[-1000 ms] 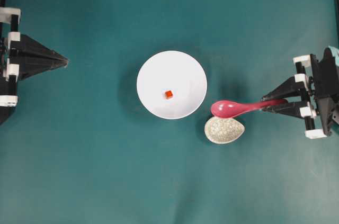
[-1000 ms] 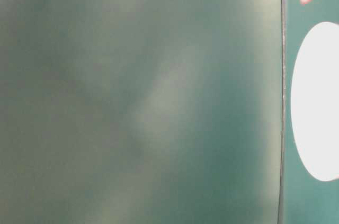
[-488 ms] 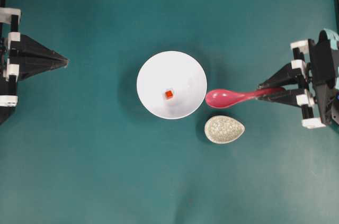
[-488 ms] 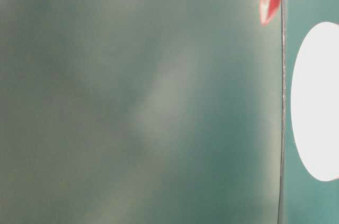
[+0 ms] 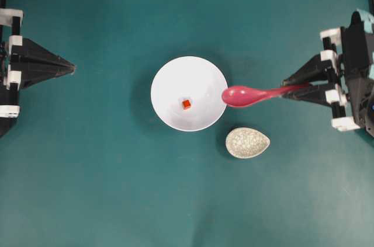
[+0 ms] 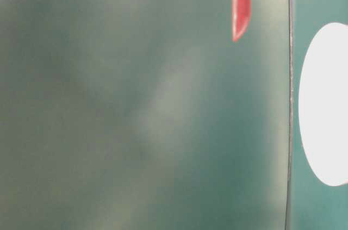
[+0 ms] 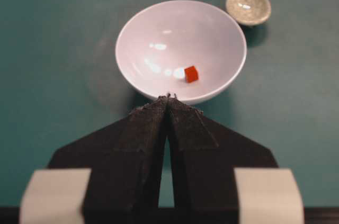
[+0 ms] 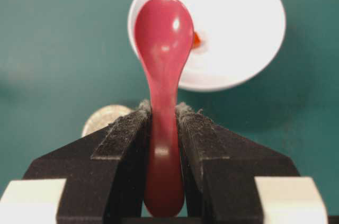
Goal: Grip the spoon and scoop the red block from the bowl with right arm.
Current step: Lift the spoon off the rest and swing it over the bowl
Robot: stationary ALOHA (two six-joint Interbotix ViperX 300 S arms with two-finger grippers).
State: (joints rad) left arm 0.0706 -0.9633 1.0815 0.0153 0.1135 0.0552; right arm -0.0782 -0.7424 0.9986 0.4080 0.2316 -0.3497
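Note:
The white bowl (image 5: 189, 93) sits mid-table with the tiny red block (image 5: 186, 104) inside it. My right gripper (image 5: 286, 88) is shut on the handle of the pink-red spoon (image 5: 245, 95), held above the table with its scoop just at the bowl's right rim. In the right wrist view the spoon (image 8: 163, 65) runs out from between the fingers (image 8: 201, 128) over the bowl (image 8: 238, 28), and the block (image 8: 196, 38) peeks out beside the scoop. My left gripper (image 5: 73, 68) is shut and empty at the far left; its view shows the bowl (image 7: 180, 49) and block (image 7: 191, 73).
A small speckled cream oval dish (image 5: 247, 142) lies just right of and below the bowl, also in the left wrist view (image 7: 248, 3) and partly behind the right gripper (image 8: 103, 117). The table-level view is blurred, showing the spoon (image 6: 239, 4) and bowl edge (image 6: 323, 105).
My right gripper has lifted the spoon off the speckled dish and carried it up and left, so its scoop now reaches the bowl's right rim. The left arm has not moved.

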